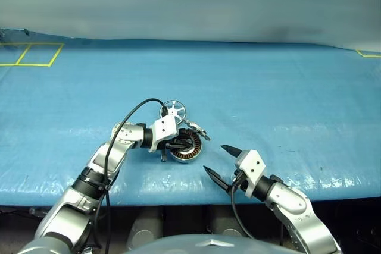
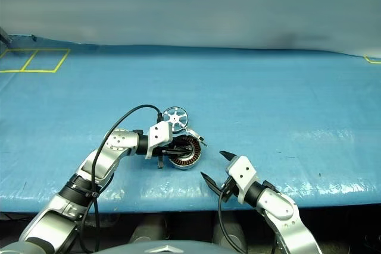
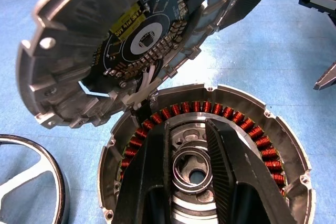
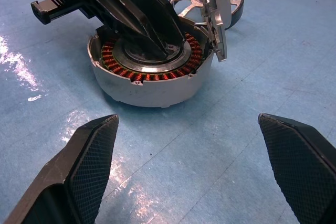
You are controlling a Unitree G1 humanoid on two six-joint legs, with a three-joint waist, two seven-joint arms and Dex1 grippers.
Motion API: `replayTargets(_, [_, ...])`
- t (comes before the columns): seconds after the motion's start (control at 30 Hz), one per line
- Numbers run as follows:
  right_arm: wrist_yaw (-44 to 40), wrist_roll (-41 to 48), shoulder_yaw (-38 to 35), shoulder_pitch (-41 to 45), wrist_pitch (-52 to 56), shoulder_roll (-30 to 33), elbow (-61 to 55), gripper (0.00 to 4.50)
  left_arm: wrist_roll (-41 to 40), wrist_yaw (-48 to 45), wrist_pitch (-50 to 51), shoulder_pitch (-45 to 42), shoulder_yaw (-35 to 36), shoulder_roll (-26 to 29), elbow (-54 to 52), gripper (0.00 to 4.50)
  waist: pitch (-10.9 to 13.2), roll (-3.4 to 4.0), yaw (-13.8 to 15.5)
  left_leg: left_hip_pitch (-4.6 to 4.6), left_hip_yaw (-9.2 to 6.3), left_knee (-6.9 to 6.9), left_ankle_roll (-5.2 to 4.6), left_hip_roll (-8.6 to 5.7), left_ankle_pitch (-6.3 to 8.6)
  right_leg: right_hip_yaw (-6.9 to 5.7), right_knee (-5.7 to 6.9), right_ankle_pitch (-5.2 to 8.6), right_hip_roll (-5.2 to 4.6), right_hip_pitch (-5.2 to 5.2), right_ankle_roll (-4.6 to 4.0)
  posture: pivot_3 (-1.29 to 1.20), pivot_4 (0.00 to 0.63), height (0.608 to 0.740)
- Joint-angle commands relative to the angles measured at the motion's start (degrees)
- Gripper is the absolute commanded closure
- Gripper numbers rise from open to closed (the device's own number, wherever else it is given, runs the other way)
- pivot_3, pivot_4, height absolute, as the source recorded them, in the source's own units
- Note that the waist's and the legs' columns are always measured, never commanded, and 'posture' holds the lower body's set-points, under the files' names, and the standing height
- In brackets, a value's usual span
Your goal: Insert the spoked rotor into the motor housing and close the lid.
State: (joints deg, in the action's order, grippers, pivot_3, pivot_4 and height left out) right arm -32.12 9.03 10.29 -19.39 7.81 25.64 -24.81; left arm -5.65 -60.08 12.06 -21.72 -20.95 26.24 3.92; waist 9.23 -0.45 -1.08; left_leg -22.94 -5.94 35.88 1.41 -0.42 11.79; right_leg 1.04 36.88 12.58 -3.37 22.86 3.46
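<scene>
On the left, the left gripper (image 3: 191, 174) reaches into the open motor housing (image 4: 152, 85), its two black fingers (image 3: 144, 177) narrowly parted either side of the silver hub; whether they actually clamp it cannot be told. Inside the housing, a ring of copper-brown windings (image 3: 231, 114) circles that hub. The lid (image 3: 113, 51) stands tilted up from the housing's far rim, its circuit-board underside on show. The spoked rotor (image 1: 173, 110) lies flat on the blue table cover (image 1: 286, 93) just behind the housing, outside it. Over on the right, the right gripper (image 1: 221, 159) hovers near the housing, jaws spread wide, gripping nothing.
</scene>
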Motion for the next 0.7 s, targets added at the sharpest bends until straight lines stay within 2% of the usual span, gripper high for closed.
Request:
replayTargets(0.03, [0.1, -0.1, -0.7, -0.1, -0.8, 0.1, -1.7, 0.00, -0.4, 0.1, -0.6, -1.0, 0.5, -0.9, -0.3, 3.83, 0.0, 0.00, 0.0, 0.00, 0.00, 0.00, 0.00, 0.00, 0.00, 0.00, 0.00, 0.00, 0.00, 0.00, 0.00, 0.00, 0.150, 0.740])
replayTargets(0.67, [0.0, -0.4, -0.8, 0.2, -0.4, 0.1, -1.6, 0.00, 0.0, -1.2, 0.0, -1.0, 0.3, -0.8, -0.5, 3.83, 0.0, 0.00, 0.0, 0.00, 0.00, 0.00, 0.00, 0.00, 0.00, 0.00, 0.00, 0.00, 0.00, 0.00, 0.00, 0.00, 0.150, 0.740])
replayTargets(0.7, [0.0, -0.4, -0.8, 0.3, -0.4, 0.1, -1.6, 0.00, 0.0, -1.3, 0.0, -1.0, 0.4, -0.8, -0.5, 3.48, 0.0, 0.00, 0.0, 0.00, 0.00, 0.00, 0.00, 0.00, 0.00, 0.00, 0.00, 0.00, 0.00, 0.00, 0.00, 0.00, 0.150, 0.740])
